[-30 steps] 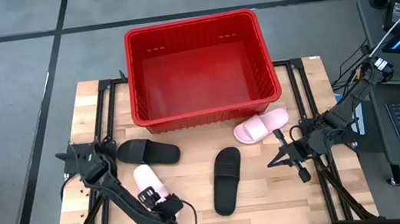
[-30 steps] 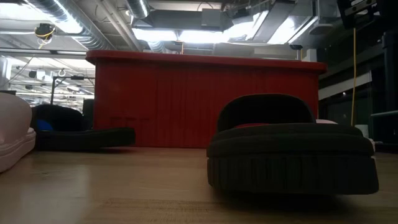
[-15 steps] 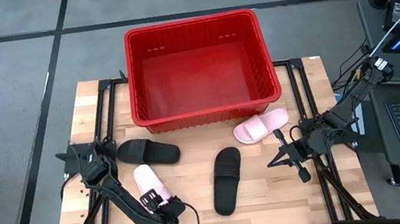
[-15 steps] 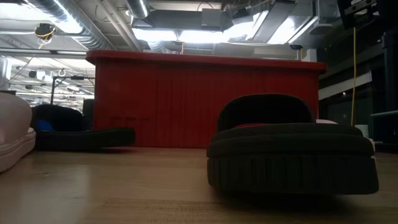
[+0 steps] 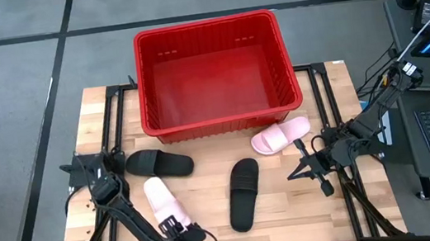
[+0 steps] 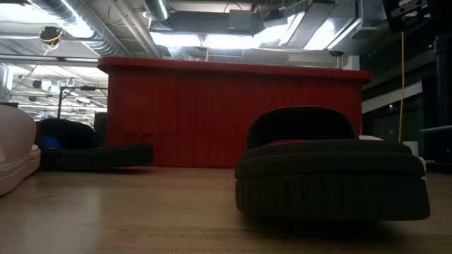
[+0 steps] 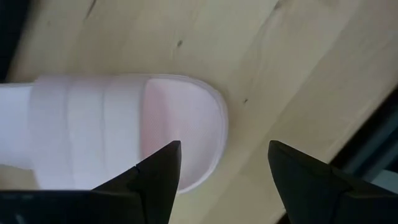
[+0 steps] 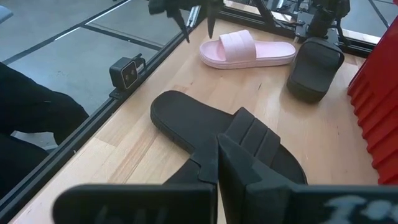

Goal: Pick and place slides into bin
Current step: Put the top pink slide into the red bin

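Two pale pink and two black slides lie soles down on the wooden table. My left gripper [image 5: 181, 227] hangs open, pointing down, just above the near end of the left pink slide [image 5: 160, 199]; in the left wrist view its fingers [image 7: 163, 163] stand over that slide's rounded end [image 7: 186, 124] without touching it. One black slide [image 5: 158, 163] lies beyond it, another [image 5: 244, 193] at the table's middle. The second pink slide [image 5: 281, 136] lies by the red bin [image 5: 223, 115]. My right gripper [image 5: 298, 172] waits shut at the right, above the table.
The bin stands at the table's far edge, with nothing showing in it. Black frame rails [image 5: 351, 202] run along the table's sides. A small black camera [image 8: 127, 73] sits on the near edge. Bare wood lies between the slides.
My left gripper has moved toward the table's near edge along the left pink slide and tipped to point more steeply down. More of that slide's strap now shows. The slides have not moved.
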Tool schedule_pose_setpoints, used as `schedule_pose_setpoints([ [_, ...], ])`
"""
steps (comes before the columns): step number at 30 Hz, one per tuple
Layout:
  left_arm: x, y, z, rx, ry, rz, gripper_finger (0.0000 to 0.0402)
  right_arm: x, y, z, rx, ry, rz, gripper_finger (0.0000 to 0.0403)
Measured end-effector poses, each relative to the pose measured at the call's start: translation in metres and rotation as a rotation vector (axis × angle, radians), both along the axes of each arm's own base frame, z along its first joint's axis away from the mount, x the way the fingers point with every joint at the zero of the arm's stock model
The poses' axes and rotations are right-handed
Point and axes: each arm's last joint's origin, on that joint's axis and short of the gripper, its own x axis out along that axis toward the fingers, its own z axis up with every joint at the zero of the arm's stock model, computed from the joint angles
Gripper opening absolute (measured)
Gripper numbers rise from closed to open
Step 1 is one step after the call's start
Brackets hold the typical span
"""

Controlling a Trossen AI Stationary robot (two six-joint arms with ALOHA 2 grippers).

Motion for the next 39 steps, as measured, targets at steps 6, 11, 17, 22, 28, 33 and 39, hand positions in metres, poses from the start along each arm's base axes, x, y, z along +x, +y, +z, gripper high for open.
schedule_pose_setpoints([
  [6,0.002,-0.002,-0.018,0.025,0.072,-0.048,0.0235,0.000,0.000,0.000,0.003,0.000,-0.001,0.0005],
  [11,0.001,-0.001,-0.019,0.031,0.085,-0.074,0.0235,0.000,0.000,0.000,0.006,-0.003,-0.001,0.0005],
  [17,0.002,-0.005,-0.020,0.006,0.056,-0.068,0.0235,0.000,0.000,0.001,0.011,-0.006,-0.002,0.0005],
  [22,0.004,-0.007,-0.020,-0.006,0.035,-0.069,0.0235,0.000,0.000,0.001,0.011,-0.006,-0.002,0.0005],
  [28,0.008,-0.011,-0.021,-0.052,-0.014,-0.070,0.0235,0.000,0.000,0.001,0.011,-0.005,-0.002,0.0005],
  [33,0.012,-0.015,-0.021,-0.093,-0.055,-0.071,0.0235,0.000,0.000,0.001,0.010,-0.005,-0.002,0.0005],
  [39,0.013,-0.017,-0.021,-0.118,-0.060,-0.070,0.0235,0.000,0.000,0.001,0.009,-0.006,-0.001,0.0005],
])
